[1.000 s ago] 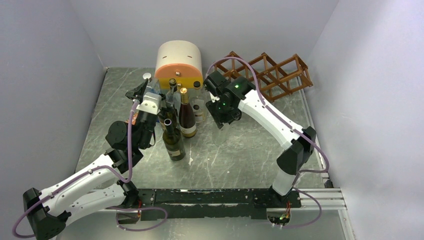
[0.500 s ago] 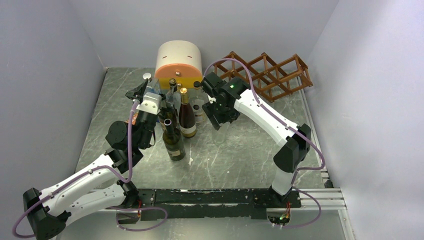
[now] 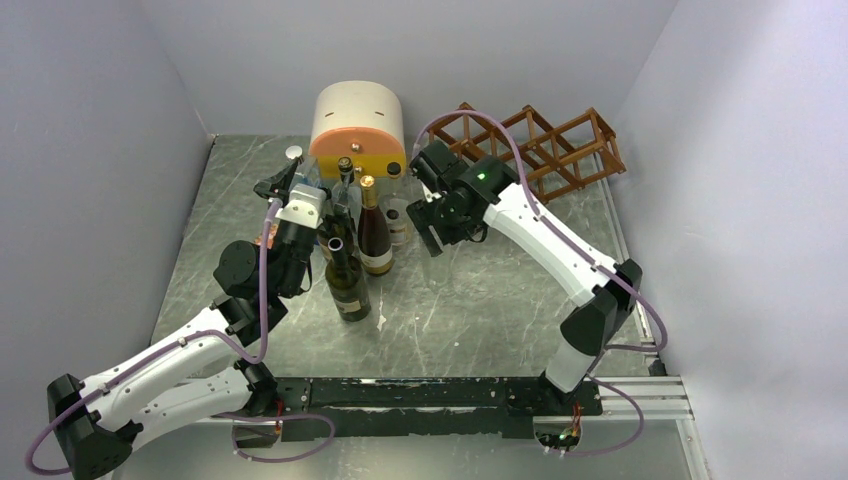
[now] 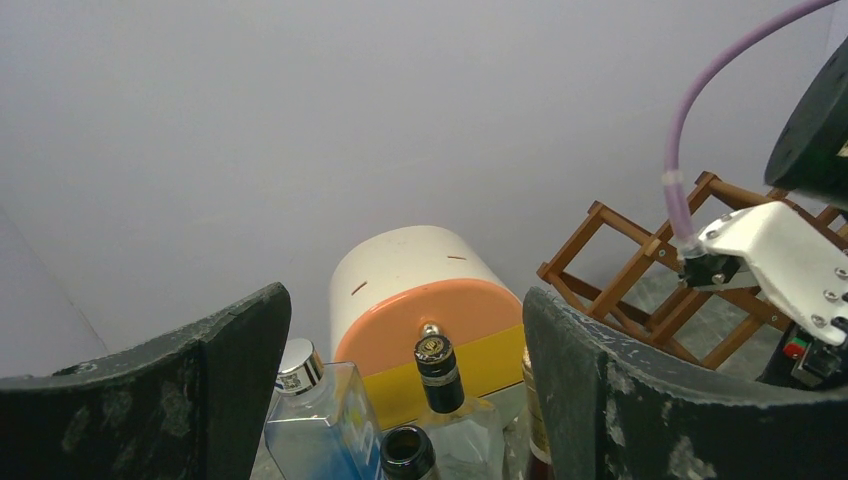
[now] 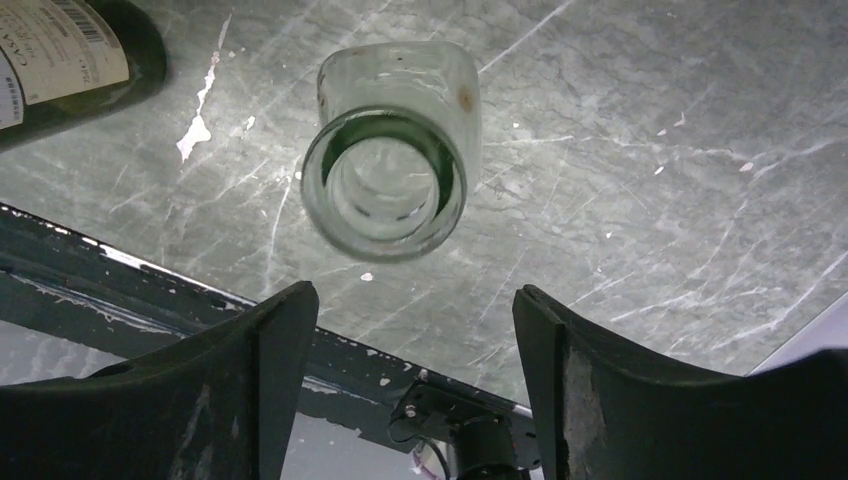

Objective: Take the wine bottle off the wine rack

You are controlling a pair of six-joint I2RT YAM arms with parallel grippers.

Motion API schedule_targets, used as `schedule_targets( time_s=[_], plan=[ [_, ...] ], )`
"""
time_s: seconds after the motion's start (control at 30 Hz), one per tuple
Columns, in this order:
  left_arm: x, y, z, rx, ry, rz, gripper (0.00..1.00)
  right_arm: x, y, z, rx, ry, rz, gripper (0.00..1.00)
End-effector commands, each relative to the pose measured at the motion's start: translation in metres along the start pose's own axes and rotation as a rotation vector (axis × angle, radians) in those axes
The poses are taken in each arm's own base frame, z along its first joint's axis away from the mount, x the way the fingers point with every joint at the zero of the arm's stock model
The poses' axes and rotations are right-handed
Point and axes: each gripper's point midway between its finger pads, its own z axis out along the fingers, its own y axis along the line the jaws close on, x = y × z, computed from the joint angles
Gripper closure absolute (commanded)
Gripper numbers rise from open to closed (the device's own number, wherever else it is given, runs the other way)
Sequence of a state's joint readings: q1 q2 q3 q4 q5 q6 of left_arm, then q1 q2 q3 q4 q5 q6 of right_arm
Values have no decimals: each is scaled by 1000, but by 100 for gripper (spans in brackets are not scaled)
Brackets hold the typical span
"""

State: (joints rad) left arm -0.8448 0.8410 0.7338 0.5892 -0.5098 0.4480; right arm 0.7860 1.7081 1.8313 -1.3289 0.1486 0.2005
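The reddish-brown wine rack (image 3: 545, 148) stands at the back right, and I see no bottle in its cells. It also shows in the left wrist view (image 4: 640, 285). Several bottles stand together mid-table: a dark one with a white label (image 3: 376, 238), a green one (image 3: 349, 285) and a clear one (image 3: 398, 220). My right gripper (image 3: 428, 225) is open and empty, just right of the clear bottle, whose open mouth (image 5: 385, 180) lies beyond my fingertips (image 5: 412, 295). My left gripper (image 3: 283, 180) is open and empty, left of the bottles (image 4: 403, 300).
A cream-and-orange rounded drawer box (image 3: 358, 125) stands at the back behind the bottles. A blue-tinted square bottle with a silver cap (image 4: 310, 410) and a clear black-capped bottle (image 4: 440, 375) stand before it. Grey walls close in the left, back and right sides.
My right gripper has opened wider by the clear bottle. The left arm and the bottles have not moved.
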Motion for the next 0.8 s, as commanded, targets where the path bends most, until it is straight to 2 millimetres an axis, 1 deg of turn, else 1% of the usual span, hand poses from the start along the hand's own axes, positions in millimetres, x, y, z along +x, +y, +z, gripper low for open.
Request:
schedule_targets(
  time_s=[0.0, 0.07, 0.17, 0.2, 0.23, 0.37, 0.4, 0.43, 0.53, 0.6, 0.67, 0.7, 0.77],
  plan=[
    [-9, 3, 3, -2, -24, -11, 11, -8, -4, -17, 5, -100, 6, 22],
    [-10, 4, 2, -4, -26, -7, 11, -11, -8, -23, 14, -147, 14, 17],
    [-11, 8, 2, -19, -29, 1, 10, -18, -19, -35, 42, -246, 35, 7],
    [-12, 9, 2, -26, -30, -2, 9, -21, -23, -41, 42, -287, 47, 4],
    [-12, 11, 2, -37, -29, -5, 8, -29, -29, -48, 31, -347, 66, 2],
    [-17, 16, 4, -45, -18, -36, 0, -39, -81, -71, 18, -521, 184, 0],
    [-17, 19, 6, -44, -9, -47, 1, -40, -95, -78, 29, -569, 212, 0],
    [-19, 25, 9, -54, -1, -62, 1, -40, -112, -86, 55, -615, 250, 0],
    [-20, 58, 18, -122, 26, -63, 1, -32, -157, -121, 174, -778, 363, 0],
    [-23, 94, 21, -222, 40, -75, 2, -21, -185, -147, 303, -866, 449, 0],
    [-32, 117, 23, -248, 45, -97, 2, -10, -196, -173, 376, -947, 482, 0],
    [-33, 122, 24, -239, 64, -111, 2, -5, -199, -187, 404, -993, 494, 0],
    [-41, 137, 21, -263, 64, -150, 2, 9, -206, -214, 465, -1065, 530, 0]
  ],
)
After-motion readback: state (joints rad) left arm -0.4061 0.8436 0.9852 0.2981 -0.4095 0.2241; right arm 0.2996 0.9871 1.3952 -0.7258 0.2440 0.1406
